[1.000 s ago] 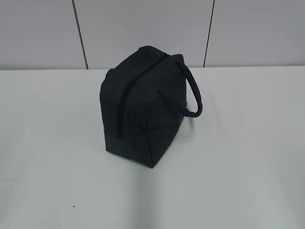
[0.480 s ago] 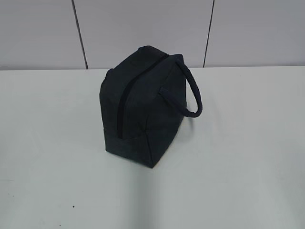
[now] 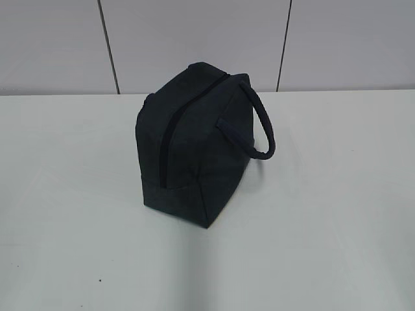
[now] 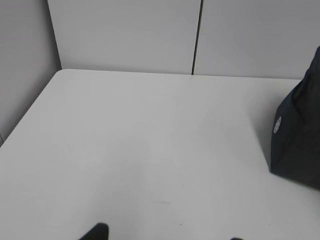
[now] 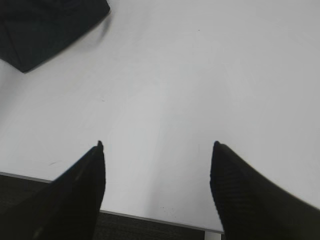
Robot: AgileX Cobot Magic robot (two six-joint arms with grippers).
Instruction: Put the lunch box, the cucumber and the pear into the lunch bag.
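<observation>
While the table lies bare around it, we note the following:

Lunch bag, place: we see the lunch bag (image 3: pixel 194 139) standing upright at the centre of the exterior view on the white table (image 3: pixel 324 227); it also shows at the right edge of the left wrist view and in the upper left corner of the right wrist view.

Zipper: we read the dark zipper line (image 3: pixel 170 139) running from the top down the near left face as closed, though its pull is too small to make out.

Handle: the rolled loop handle (image 3: pixel 262 126) arches out to the right of the bag's top.

Handling: we judge the fabric soft and yielding, light, likely to sag or slide on the smooth table if pulled from one side; it is not fragile.

Where to hold: we would pin the body or handle with one gripper and take the zipper's end with the other.

Right gripper: the right gripper (image 5: pixel 157 150) hangs over bare table at the lower part of its view, fingers wide apart, holding nothing.

Left gripper: only two dark tips of the left gripper (image 4: pixel 165 236) show at the bottom edge, set far apart, nothing between them.

Lunch box, cucumber, pear: we see none of them in any view.
</observation>
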